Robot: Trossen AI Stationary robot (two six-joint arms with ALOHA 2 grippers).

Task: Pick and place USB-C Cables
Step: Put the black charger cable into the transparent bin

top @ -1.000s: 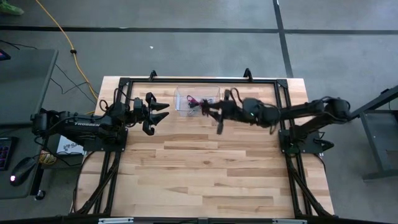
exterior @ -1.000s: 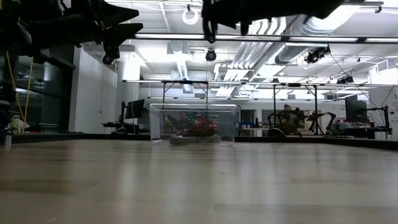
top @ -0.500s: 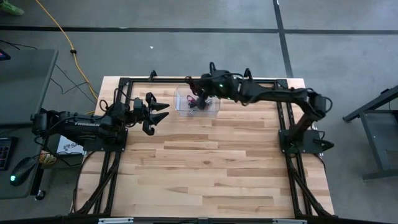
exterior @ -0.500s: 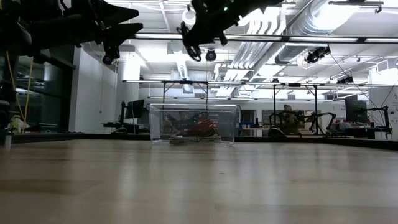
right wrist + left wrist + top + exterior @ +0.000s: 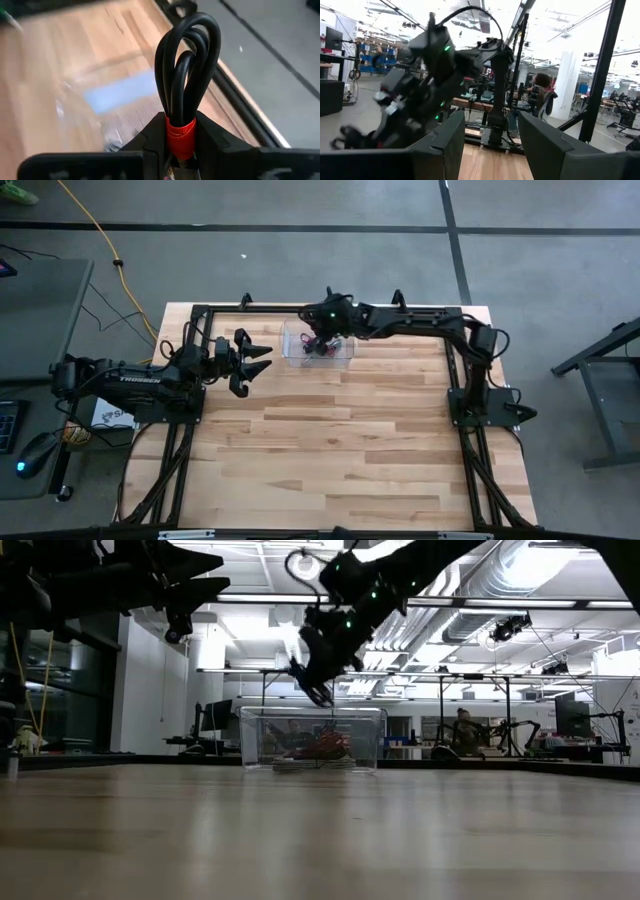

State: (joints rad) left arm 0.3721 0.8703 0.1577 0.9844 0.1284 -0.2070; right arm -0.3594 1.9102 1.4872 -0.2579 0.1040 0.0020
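A clear plastic box (image 5: 346, 352) (image 5: 258, 736) stands on the table near its far edge. Inside lie a pink-magenta cable (image 5: 306, 340) and a reddish bundle (image 5: 322, 747) on the box floor. My right gripper (image 5: 318, 337) (image 5: 320, 692) (image 5: 180, 136) hangs just above the box's open top, shut on a black cable bundle with a red band (image 5: 186, 65). My left gripper (image 5: 258, 360) (image 5: 490, 145) waits open, in the air left of the box. A silver-grey cable can be made out in the box. My right gripper pinches the black bundle between its two fingers at the red band (image 5: 180, 131) that ties one end. The black loops (image 5: 188, 55) stick out past the fingertips. The bundle is lifted clear, over the box.
A black metal frame (image 5: 420, 310) runs along the table's far edge and sides, close behind the box. A yellow cord (image 5: 100, 235) lies on the floor beyond the table. Bare wood (image 5: 340, 440) stretches from the box to the near edge.
My right arm has swung from the table's middle toward the far edge and left, over the clear box, then dropped toward its open top, tipping its fingers downward. It has stayed shut on the bundle. The left arm has kept still.
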